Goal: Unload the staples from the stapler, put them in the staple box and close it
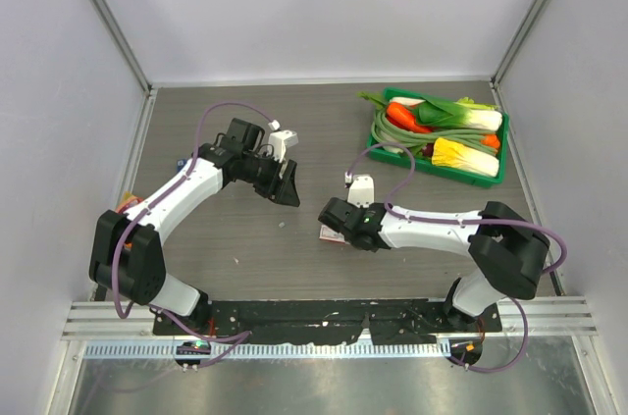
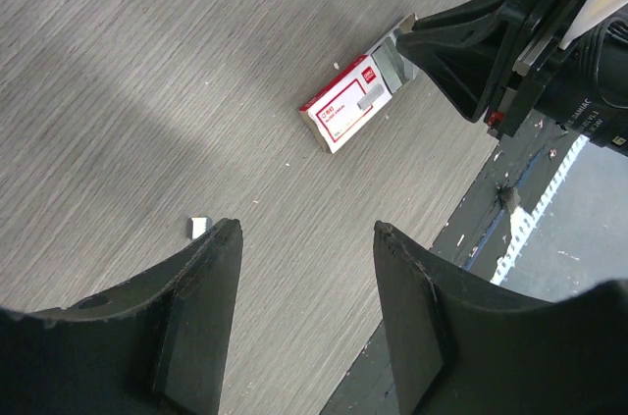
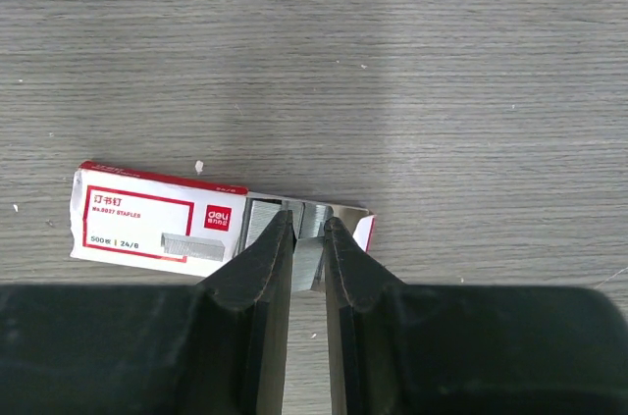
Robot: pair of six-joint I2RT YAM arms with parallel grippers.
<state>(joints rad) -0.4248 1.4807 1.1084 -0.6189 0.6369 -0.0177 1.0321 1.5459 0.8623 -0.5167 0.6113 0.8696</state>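
staples point(image 3: 263, 224): partly covered by right claw point(image 3: 309, 225) | stapler point(image 1: 181, 159): mostly behind left arm point(image 1: 186, 189)

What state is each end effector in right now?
Left end effector: open, empty.
Right end effector: closed on a silver-grey metal staple strip at the flat white-and-red box.

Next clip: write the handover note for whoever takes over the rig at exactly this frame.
Left gripper: open, empty, above the table.
Right gripper: shut on a strip of staples at the open end of the staple box.
A small loose piece, apparently staples, lies near the left gripper.
Stapler: only a blue bit shows behind the left arm.
Done: some staples are out.
Left: probably release the held strip, collect the loose piece, check that the stapler is empty.
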